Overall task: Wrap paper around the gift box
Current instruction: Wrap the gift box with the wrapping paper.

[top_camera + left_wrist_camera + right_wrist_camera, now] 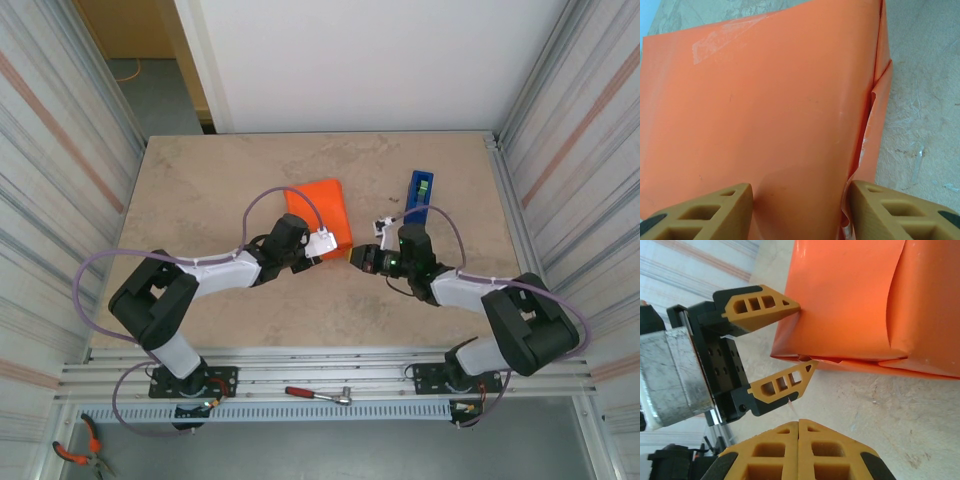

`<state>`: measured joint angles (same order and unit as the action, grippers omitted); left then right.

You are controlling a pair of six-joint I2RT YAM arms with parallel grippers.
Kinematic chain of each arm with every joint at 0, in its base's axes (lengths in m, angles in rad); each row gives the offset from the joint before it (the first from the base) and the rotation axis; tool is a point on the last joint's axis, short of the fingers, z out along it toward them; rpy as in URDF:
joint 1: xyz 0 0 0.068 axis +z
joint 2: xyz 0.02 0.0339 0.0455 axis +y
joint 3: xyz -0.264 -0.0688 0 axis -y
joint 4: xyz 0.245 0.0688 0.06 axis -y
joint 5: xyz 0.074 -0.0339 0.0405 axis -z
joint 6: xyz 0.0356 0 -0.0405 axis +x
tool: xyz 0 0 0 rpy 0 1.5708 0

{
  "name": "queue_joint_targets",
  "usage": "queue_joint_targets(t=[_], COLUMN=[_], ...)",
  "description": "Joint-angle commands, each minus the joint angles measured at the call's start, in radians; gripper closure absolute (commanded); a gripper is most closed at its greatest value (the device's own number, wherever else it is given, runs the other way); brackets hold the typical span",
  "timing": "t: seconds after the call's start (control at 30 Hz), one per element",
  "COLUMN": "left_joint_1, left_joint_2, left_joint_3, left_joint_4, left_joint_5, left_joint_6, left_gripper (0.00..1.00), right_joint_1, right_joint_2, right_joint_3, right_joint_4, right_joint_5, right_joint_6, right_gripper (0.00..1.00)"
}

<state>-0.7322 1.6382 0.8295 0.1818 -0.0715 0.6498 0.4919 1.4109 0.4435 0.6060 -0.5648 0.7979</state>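
Note:
The orange paper [322, 210] is folded over into a parcel in the middle of the table; the gift box is hidden under it. In the left wrist view the paper [780, 100] has a patch of clear tape [720, 40] on its far corner and a loose folded flap along its right side. My left gripper [340, 248] [800, 210] straddles the parcel's edge at its near end, part open and not clamping it. In the right wrist view the paper [850, 300] lies just beyond my right gripper [798, 421] [362, 258], which is shut and hovers a little short of it. A thin pale sliver sticks up from its tips.
A blue tape dispenser [420, 192] stands to the right of the parcel, behind my right arm. A ratchet tool [320, 394] lies on the front rail and pliers [80, 450] sit below the table's left corner. Striped walls close in both sides.

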Motion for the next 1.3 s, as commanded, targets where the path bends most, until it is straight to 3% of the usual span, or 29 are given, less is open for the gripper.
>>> queue_joint_targets(t=[0.0,0.47,0.7,1.27], left_joint_1=[0.007,0.014,0.014,0.014], left_joint_2=[-0.020,-0.017,-0.012,-0.006], left_joint_3=[-0.004,0.002,0.008,0.014], left_joint_4=[-0.042,-0.051,-0.059,-0.066], left_joint_5=[0.010,0.008,0.009,0.012], left_joint_6=[-0.021,-0.023,-0.022,-0.017], left_gripper=[0.46,0.47,0.47,0.47], right_joint_1=[0.035,0.138,0.152,0.154], right_joint_2=[0.034,0.148,0.230,0.297], right_joint_3=[-0.021,-0.045,-0.039,0.001], right_joint_4=[0.136,0.342,0.444,0.482], right_joint_5=[0.090,0.236,0.234,0.211], right_joint_6=[-0.033,-0.036,-0.015,-0.009], right_gripper=[1.00,1.00,1.00,1.00])
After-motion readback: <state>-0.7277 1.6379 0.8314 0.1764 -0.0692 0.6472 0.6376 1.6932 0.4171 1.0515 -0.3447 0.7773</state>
